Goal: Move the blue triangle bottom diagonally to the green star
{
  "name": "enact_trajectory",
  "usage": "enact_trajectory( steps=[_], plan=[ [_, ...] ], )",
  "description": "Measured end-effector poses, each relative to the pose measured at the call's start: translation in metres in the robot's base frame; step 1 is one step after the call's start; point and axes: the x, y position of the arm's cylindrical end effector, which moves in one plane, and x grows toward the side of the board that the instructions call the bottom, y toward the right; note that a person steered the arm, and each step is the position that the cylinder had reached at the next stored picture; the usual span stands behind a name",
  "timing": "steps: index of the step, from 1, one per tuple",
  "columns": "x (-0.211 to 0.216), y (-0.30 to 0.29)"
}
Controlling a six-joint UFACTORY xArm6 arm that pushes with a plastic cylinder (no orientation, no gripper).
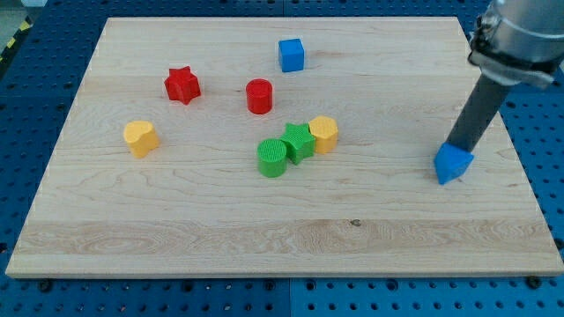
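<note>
The blue triangle (453, 164) lies near the board's right edge. My tip (453, 145) stands at the triangle's upper side, touching or almost touching it. The green star (299, 141) sits near the board's middle, far to the left of the triangle. It is packed between a green cylinder (272, 158) at its lower left and a yellow hexagonal block (323, 134) at its right.
A blue cube (292, 55) sits near the top middle. A red cylinder (259, 96) and a red star (182, 85) lie at upper left of the green star. A yellow heart (140, 138) lies at the left. The wooden board (176, 229) ends just right of the triangle.
</note>
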Motion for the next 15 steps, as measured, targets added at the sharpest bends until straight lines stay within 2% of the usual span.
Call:
enact_trajectory(
  steps=[1,2,3,4,5,6,7,9,10,11,13,14,15],
  plan=[
    [0.038,-0.025],
    [0.036,-0.021],
    [0.028,0.023],
    [0.067,0.042],
    [0.083,-0.018],
    [0.083,-0.112],
    [0.090,-0.135],
    [0.082,-0.015],
    [0.043,0.003],
    [0.026,-0.041],
    [0.042,-0.157],
    [0.041,-0.169],
    [0.039,-0.121]
  ],
)
